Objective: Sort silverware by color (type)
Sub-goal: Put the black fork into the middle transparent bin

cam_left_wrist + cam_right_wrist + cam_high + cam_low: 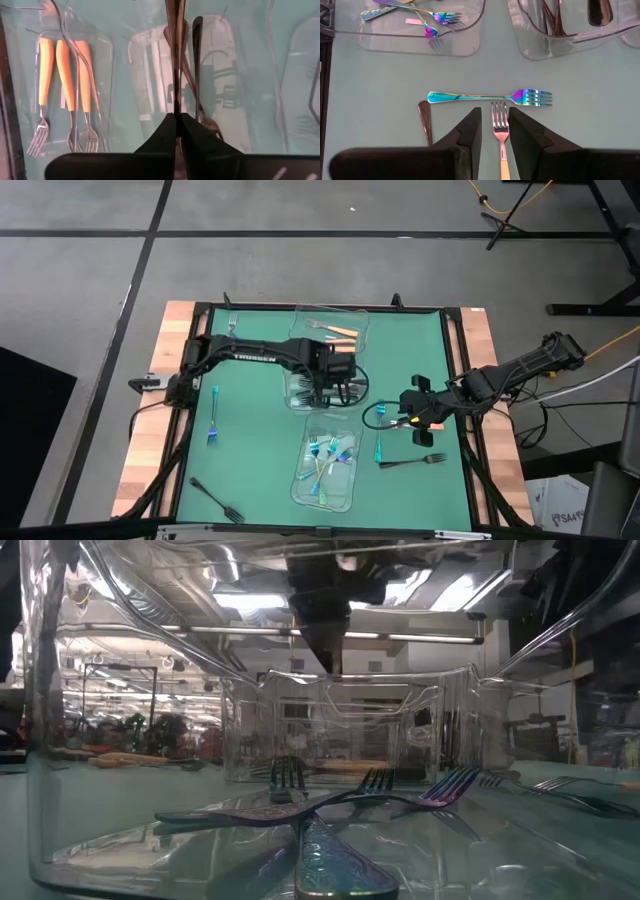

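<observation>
Out on the left of the green worktop, a shiny iridescent blue-teal fork lies loose, with an all-dark metal fork below it near the front edge, both well apart from either arm. Moving in, the left end effector hangs over the middle clear rectangular plastic container, fingers pinched shut on the handle of a dark grey metal fork that runs straight out ahead of the tips, in line with the dark forks already lying in that bin. Behind it, the far clear container holds the orange-handled silver forks; the near one holds the iridescent pile. Over on the right, the right end effector sits partway open and empty above a silver fork with an orange handle, tines pointing forward. Just past those tines another iridescent blue-teal fork lies crosswise on the mat, its long axis square to the fingers. The right arm is clearly the nearer one for it.
</observation>
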Controlling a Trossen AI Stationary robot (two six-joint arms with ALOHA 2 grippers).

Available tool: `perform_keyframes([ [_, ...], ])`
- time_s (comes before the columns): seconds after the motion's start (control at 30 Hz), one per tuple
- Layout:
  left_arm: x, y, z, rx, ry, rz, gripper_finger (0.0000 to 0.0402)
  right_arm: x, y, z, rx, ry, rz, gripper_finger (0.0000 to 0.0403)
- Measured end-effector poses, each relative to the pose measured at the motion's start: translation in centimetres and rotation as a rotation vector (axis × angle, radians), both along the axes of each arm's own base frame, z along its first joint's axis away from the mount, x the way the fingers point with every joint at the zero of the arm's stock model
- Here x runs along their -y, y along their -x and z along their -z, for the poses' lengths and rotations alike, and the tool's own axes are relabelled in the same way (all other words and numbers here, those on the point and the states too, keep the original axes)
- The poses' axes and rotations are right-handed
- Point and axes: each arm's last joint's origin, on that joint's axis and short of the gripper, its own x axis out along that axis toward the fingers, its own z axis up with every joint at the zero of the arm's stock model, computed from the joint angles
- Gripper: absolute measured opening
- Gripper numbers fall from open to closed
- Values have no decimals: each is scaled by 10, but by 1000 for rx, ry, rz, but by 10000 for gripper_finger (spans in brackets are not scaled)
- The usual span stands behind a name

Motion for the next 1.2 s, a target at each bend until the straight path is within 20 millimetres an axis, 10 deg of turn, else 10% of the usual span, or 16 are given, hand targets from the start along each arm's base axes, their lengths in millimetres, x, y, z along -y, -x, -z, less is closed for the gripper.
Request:
perform_keyframes([
  [0.83,-12,16,82,-107,-18,-4,5,0,0,0,3,-1,-1,88],
  [1.2,-15,17,87,-105,-22,-10,7,0,0,0,2,-1,-1,88],
])
